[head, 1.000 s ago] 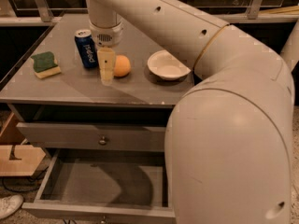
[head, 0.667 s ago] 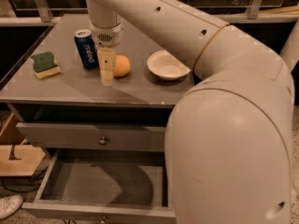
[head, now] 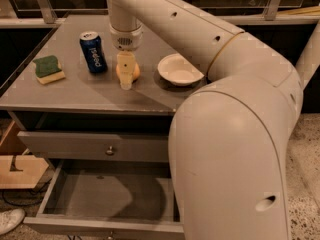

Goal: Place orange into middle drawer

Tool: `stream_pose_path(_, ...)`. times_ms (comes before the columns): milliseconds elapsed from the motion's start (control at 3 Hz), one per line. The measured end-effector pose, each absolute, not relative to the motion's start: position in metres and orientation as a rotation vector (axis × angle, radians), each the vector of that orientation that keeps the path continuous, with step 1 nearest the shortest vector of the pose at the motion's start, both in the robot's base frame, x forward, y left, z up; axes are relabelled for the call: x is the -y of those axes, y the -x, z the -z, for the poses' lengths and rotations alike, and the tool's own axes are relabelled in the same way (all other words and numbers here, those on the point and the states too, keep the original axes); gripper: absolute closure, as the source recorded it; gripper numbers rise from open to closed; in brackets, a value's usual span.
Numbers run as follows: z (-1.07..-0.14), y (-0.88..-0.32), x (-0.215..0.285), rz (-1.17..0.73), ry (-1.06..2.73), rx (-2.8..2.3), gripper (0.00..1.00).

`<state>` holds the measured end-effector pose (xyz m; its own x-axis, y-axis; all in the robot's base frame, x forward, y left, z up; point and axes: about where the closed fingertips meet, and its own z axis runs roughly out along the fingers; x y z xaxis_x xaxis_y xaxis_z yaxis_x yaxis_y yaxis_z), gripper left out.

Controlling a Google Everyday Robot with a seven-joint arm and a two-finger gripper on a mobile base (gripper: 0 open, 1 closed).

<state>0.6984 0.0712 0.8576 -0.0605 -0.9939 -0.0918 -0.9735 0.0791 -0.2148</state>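
The orange (head: 135,72) sits on the grey cabinet top (head: 75,91), between the blue soda can (head: 93,52) and the white bowl (head: 179,70). My gripper (head: 126,73) hangs straight down from the arm right at the orange. It covers the orange's middle and ends above the tabletop. The middle drawer (head: 100,196) is pulled open below, and its plain grey inside is empty. The matching drawer above it (head: 95,146) is closed.
A green and yellow sponge (head: 48,69) lies at the left of the cabinet top. My large white arm fills the right half of the view. A wooden piece (head: 15,169) and a shoe (head: 9,220) are on the floor at the left.
My gripper has shifted a little to the right, from beside the orange to over its middle. The can, bowl, sponge and drawer have not moved.
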Motion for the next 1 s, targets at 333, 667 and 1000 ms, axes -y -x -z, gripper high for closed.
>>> stream_pose_path(333, -0.8576, -0.6984, -0.0712, 0.140, 1.992, -2.139, 0.25)
stream_pose_path(667, -0.8576, -0.6984, -0.0713, 0.140, 1.992, -2.139, 0.57)
stream_pose_path(1000, -0.8576, -0.6985, -0.0713, 0.140, 1.992, -2.139, 0.81)
